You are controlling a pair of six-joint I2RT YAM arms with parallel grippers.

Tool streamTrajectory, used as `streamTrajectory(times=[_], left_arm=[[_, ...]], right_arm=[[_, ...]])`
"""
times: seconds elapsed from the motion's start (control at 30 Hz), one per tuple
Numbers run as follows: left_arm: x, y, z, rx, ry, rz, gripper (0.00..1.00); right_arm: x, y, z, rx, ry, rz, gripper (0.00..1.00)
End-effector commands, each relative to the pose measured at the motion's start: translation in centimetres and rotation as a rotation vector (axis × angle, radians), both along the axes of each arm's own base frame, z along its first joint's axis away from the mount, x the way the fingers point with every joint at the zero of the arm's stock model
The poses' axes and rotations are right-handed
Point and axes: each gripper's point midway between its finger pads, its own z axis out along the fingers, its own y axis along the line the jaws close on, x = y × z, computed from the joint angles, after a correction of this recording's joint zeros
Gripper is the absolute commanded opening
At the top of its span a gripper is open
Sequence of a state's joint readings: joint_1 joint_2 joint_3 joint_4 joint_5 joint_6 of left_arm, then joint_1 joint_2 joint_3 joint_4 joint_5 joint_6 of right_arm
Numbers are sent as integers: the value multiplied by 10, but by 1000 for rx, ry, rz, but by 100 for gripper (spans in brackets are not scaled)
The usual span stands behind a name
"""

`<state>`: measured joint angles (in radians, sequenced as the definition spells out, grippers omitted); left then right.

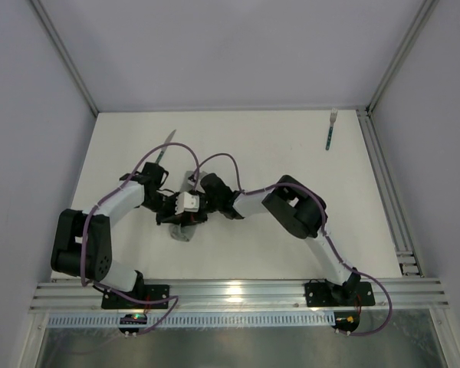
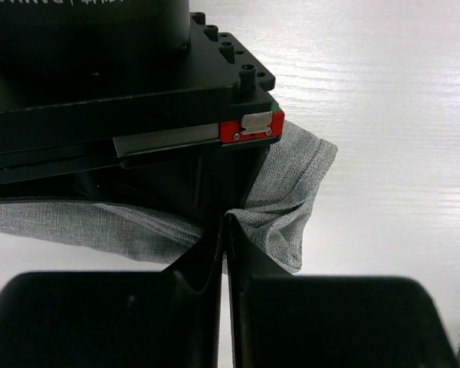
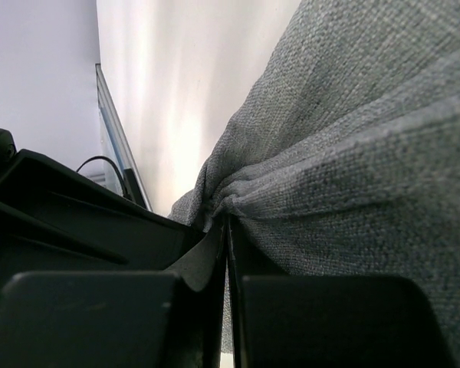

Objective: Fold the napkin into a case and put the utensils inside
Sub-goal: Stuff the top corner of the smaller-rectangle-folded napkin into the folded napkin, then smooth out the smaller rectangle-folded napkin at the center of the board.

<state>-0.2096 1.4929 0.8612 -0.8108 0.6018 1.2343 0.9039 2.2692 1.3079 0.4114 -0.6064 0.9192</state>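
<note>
The grey napkin (image 1: pixel 182 231) lies bunched under both wrists near the table's middle-left. My left gripper (image 2: pixel 224 218) is shut on a pinched fold of the napkin (image 2: pixel 291 199). My right gripper (image 3: pixel 227 218) is shut on another fold of the napkin (image 3: pixel 353 169), which fills most of its view. The two grippers (image 1: pixel 190 202) meet close together, with the right wrist's black body just in front of the left one. The knife (image 1: pixel 165 146) lies behind the left arm, partly hidden. The fork (image 1: pixel 331 129), with its teal handle, lies at the far right. No folded case shows.
White table top (image 1: pixel 276 146) with grey walls on three sides. A metal rail (image 1: pixel 387 192) runs along the right edge and another along the near edge (image 1: pixel 238 291). Purple cables loop over both arms.
</note>
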Motion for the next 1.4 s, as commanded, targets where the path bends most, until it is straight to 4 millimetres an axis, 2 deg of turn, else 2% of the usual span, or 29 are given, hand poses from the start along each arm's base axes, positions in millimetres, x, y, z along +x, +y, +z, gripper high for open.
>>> streamTrajectory(times=[0.0, 0.2, 0.33, 0.43, 0.53, 0.57, 0.63, 0.67, 0.7, 0.8, 0.83, 0.97, 1.0, 1.07, 1.1, 1.17, 1.37], left_arm=[[21, 8, -3, 52, -80, -7, 0], [13, 12, 4, 46, -72, -20, 0], [11, 11, 7, 39, -65, -20, 0], [11, 10, 7, 34, -64, -20, 1], [10, 13, 4, 52, -51, -16, 3], [10, 16, 2, 73, -49, -8, 4], [9, 19, -2, 89, -42, -2, 6], [10, 20, -2, 93, -41, 4, 8], [11, 20, -4, 98, -39, 10, 8], [15, 20, -5, 99, -35, 31, 9], [14, 20, -6, 98, -29, 34, 9], [14, 19, -7, 95, -30, 32, 10], [14, 18, -7, 91, -29, 31, 10], [13, 19, -7, 91, -28, 29, 10], [13, 19, -7, 92, -31, 22, 10], [13, 20, -9, 97, -29, 20, 10], [11, 21, -14, 107, -14, 12, 14]], right_arm=[[12, -2, 22, -8, -89, -44, 3], [22, -13, 45, -65, -200, -31, 3], [24, -20, 48, -49, -179, -29, 3], [22, -24, 43, -52, -166, -35, 3], [28, -34, 46, -32, -161, -65, 3], [42, -44, 59, -20, -188, -99, 4], [58, -64, 60, -74, -219, -161, 18], [68, -74, 71, -87, -277, -174, 23], [79, -91, 67, -139, -275, -201, 31], [104, -118, 64, -207, -319, -264, 41], [105, -121, 62, -212, -314, -271, 49], [114, -125, 47, -231, -289, -305, 56], [116, -124, 39, -224, -270, -316, 56], [120, -118, 37, -192, -262, -331, 61], [123, -115, 30, -193, -249, -332, 61], [129, -106, 31, -153, -260, -329, 61], [146, -95, 15, -134, -232, -370, 60]])
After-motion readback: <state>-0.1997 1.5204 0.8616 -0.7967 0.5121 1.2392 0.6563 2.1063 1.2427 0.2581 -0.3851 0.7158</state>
